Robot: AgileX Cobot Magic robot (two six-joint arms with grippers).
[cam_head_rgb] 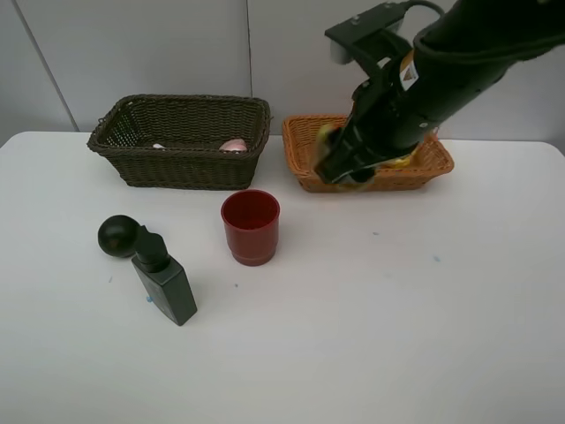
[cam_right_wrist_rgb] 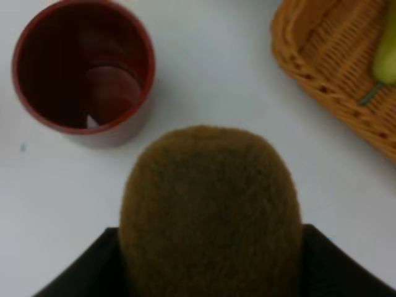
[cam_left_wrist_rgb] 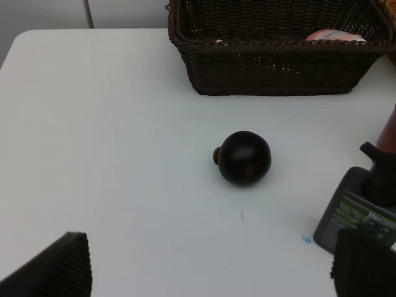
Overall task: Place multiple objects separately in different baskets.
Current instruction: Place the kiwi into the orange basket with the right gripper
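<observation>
Kiwi, brown and fuzzy, sits clamped in the right jaws above the tabletop, between the red cup and the orange-tan basket. A pear lies in that basket. Left jaws stand wide, empty, near the dark round fruit just beside the dark green bottle.

Fuzzy brown kiwi held — apparently just outside orange-tan basket.

High view: from above, whole desk, facing the wall.
Left wrist: low, near, facing dark basket.
Right wrist: close, downward; red cup shared with high view.
</observation>
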